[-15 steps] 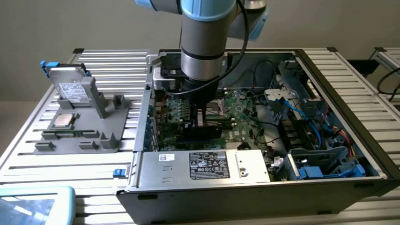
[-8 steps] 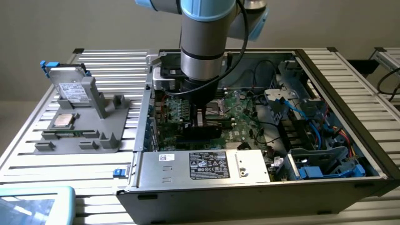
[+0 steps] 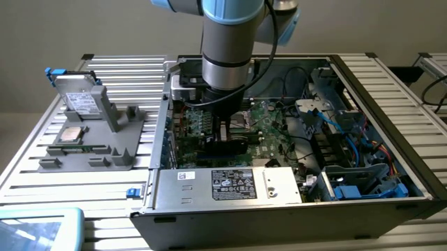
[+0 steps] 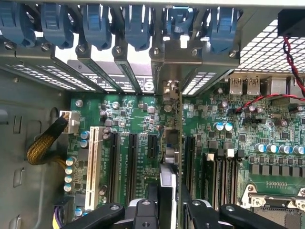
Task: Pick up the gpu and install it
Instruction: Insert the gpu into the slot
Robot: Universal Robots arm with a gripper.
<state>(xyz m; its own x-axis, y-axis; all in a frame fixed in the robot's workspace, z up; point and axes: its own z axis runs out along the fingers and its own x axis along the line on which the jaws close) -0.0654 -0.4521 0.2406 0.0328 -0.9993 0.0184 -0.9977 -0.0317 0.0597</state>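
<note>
Slatted aluminium table carries the open case across the centre and right of the exterior view, with a grey fixture at that view's left bearing a drive and a CPU. You have the pick done: the gripper is down inside the case, at the centre of the exterior frame, its fingers clamped on the gpu. The card stands edge-on over the motherboard, among the expansion slots, with its bracket up against the rear slot openings of the case. By my reading, what is left is the seating. You cannot tell from these views whether the card's lower edge is fully home in its slot, and the grip is not yet let go.
</note>
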